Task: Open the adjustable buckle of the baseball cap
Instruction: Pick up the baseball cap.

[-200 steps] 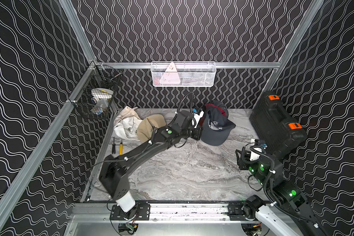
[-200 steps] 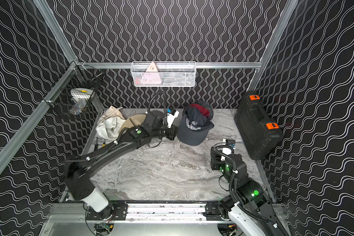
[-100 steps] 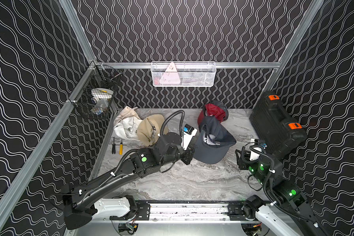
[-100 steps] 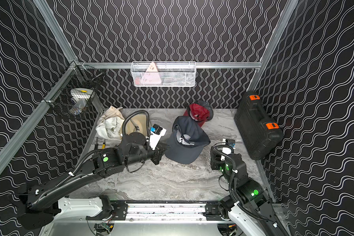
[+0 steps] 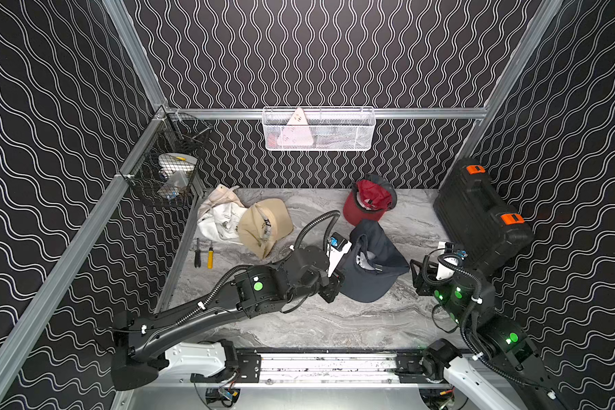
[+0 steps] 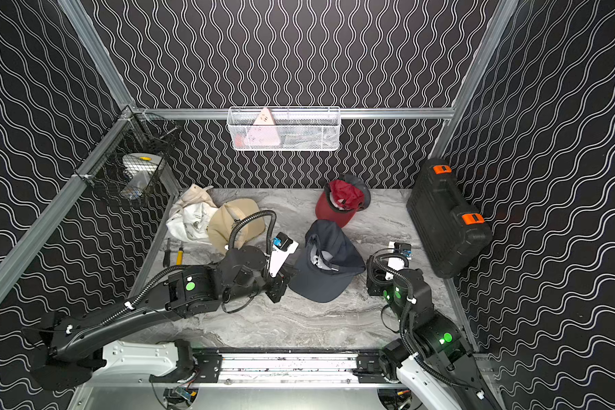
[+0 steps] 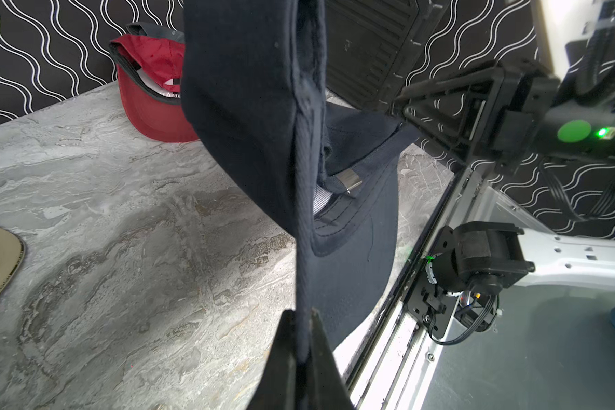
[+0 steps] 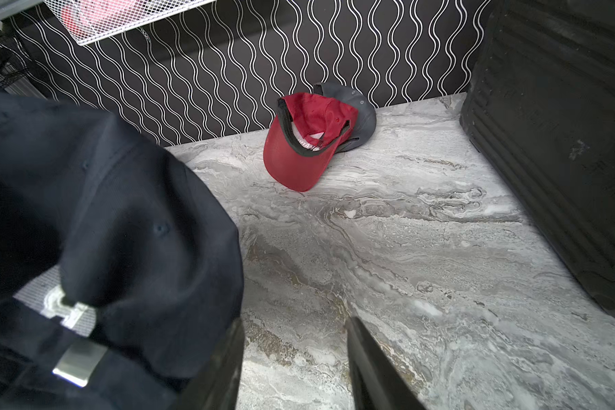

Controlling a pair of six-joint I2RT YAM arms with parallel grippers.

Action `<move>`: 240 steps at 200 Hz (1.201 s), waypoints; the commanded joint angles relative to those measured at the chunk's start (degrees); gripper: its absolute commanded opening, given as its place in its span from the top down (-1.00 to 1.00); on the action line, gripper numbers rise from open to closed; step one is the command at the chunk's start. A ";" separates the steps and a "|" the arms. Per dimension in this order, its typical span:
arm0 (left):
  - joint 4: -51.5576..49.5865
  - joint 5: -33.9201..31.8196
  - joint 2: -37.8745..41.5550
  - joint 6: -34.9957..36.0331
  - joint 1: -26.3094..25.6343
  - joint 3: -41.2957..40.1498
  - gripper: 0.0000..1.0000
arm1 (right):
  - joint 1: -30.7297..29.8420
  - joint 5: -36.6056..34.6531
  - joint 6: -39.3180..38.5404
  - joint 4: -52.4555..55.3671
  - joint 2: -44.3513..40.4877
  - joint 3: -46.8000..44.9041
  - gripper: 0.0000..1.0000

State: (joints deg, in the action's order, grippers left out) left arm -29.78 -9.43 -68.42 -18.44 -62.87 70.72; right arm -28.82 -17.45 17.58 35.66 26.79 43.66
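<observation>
We had drawn the navy cap [image 5: 370, 269] forward: a second earlier it sat hard against the red cap [image 5: 366, 202], and now it hung well in front of the red cap, toward the rail [image 5: 327, 365], between our two arms. The left gripper [image 7: 301, 314] stayed clamped on the cap's rim, the fabric pinched tight between its fingers [image 7: 281, 355], with the crown hanging lifted and the brim held up off the table [image 5: 299, 326]. The right gripper [image 8: 295, 323] had not stirred; its jaws stood partly apart and empty, just beside the crown. The metal buckle [image 7: 350, 181] was still shut on its strap, but it now faced the right gripper, so we judged it within reach at last. The slack crown drooped beside the strap and left the buckle in plain view of the right wrist. The tool case [image 5: 483, 216], off the red cap's side toward our right arm, crowded that arm from behind. The tan cap [image 5: 263, 223], white cap [image 5: 217, 216] and screwdrivers [image 5: 203, 253] lay on the red cap's other side, well apart.
</observation>
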 commanded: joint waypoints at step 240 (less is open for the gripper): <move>-5.13 -11.13 14.75 4.72 -1.46 -10.91 1.00 | -0.02 31.39 0.19 -0.58 24.58 8.51 -0.24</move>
State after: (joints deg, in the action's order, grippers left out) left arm -36.56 -18.52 -54.35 -14.87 -64.31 59.61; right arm -28.88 13.08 15.49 35.62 50.13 52.60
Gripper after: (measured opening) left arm 0.078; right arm 0.623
